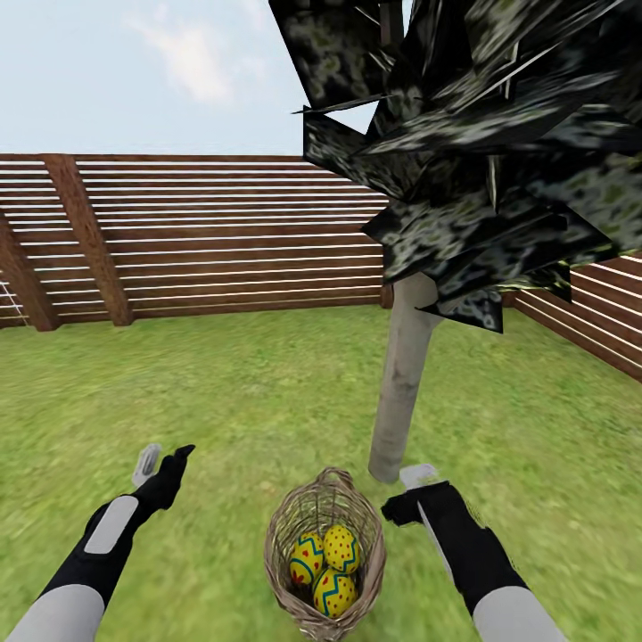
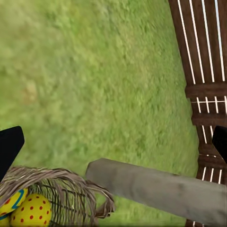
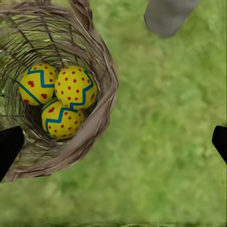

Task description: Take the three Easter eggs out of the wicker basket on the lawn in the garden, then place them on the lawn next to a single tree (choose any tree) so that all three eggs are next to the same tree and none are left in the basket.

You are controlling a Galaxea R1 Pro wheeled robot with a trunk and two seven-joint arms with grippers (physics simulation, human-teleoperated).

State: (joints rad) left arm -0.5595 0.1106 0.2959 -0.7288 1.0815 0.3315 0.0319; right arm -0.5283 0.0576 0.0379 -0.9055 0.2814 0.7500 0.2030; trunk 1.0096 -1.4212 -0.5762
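The wicker basket stands on the lawn just in front of me, close to the foot of the tree. Three yellow Easter eggs lie inside it: one, another and a third. My left gripper hovers open over grass to the basket's left. My right gripper is open between the basket's right rim and the trunk. In the right wrist view the eggs sit in the basket, off to the side of the open gripper. The left wrist view shows the basket, an egg and the trunk.
A brown slatted fence closes the garden behind and to the right. Dark jagged foliage hangs low over the right side. Open grass spreads to the left and around the trunk's foot.
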